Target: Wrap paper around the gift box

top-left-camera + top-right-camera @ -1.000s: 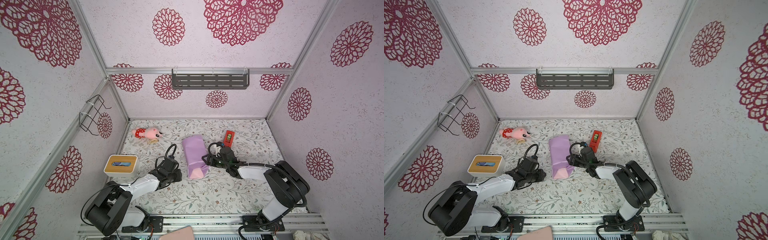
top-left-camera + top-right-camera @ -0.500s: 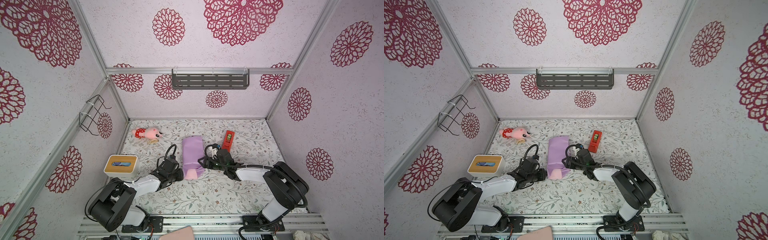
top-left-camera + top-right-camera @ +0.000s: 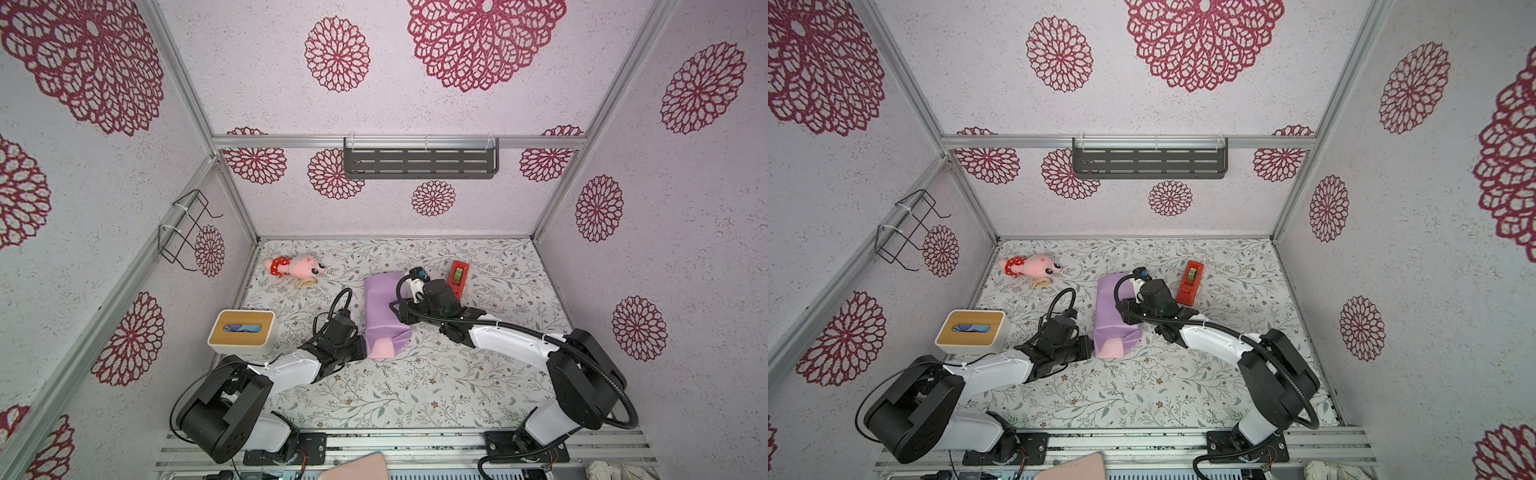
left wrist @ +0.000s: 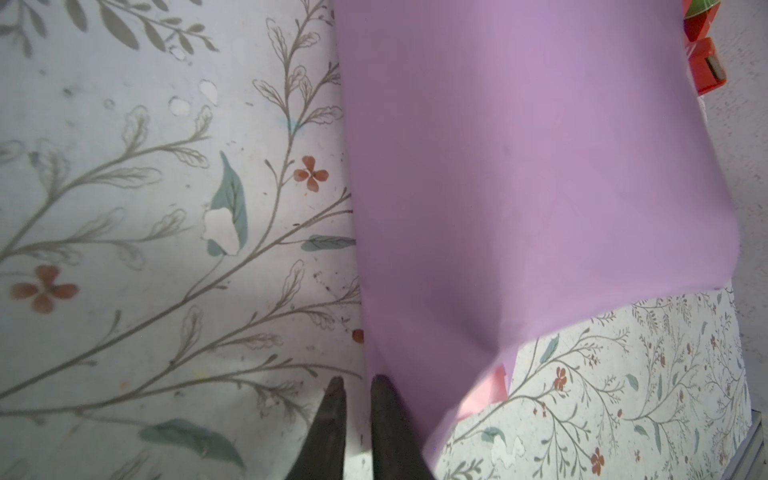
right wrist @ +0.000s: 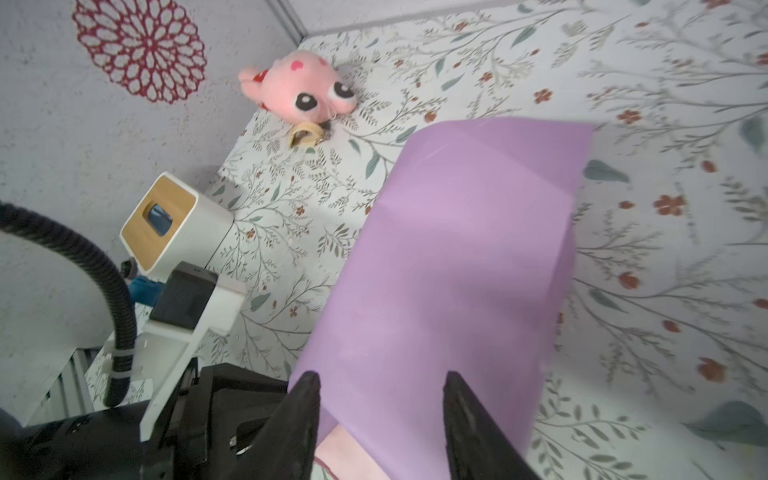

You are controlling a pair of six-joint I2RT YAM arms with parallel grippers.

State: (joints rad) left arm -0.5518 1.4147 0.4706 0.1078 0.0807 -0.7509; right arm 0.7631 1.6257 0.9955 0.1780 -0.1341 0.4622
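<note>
Left tool [image 4: 357,380] just beside lilac paper [image 4: 519,166]

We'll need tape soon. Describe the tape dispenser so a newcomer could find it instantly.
On the floral table, find the lilac paper in the middle. Just right of it in both top views sits the tape dispenser: a small red block holding a green roll, unlike the soft pink plush far left.
</note>
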